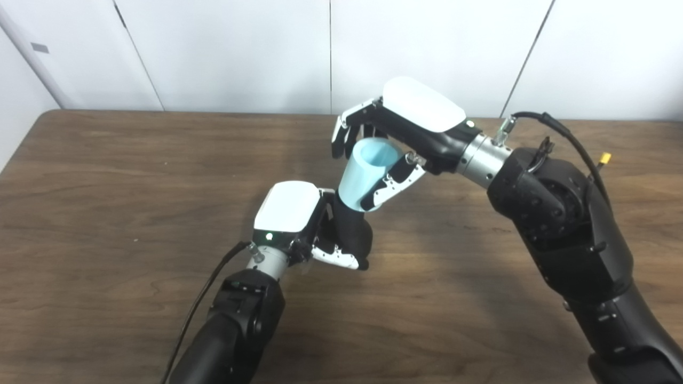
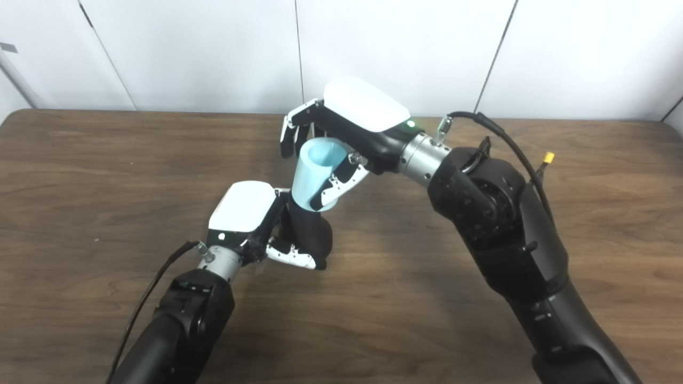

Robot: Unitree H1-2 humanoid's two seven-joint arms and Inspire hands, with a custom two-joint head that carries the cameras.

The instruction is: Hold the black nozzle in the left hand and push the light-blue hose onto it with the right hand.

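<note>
Open wooden table [image 1: 106, 176] on every side — left, right, near edge. Only crowding at centre: left hand [image 1: 299, 224] wrapped round black nozzle [image 1: 352, 229], right hand [image 1: 395, 133] clamped on light-blue hose [image 1: 363, 176], touching end to end — no gap between.

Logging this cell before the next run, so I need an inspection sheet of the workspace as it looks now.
Surface: brown wood-grain table, bare where visible.
Job's things: black nozzle upright; light-blue hose seated over its top, tilted, open end up.
Clutter: nothing seen.
Hands: left hand shut on the nozzle; right hand shut on the hose.
Cables: black cable at the right wrist; another along the left forearm.
Surroundings: white wall panels.
</note>
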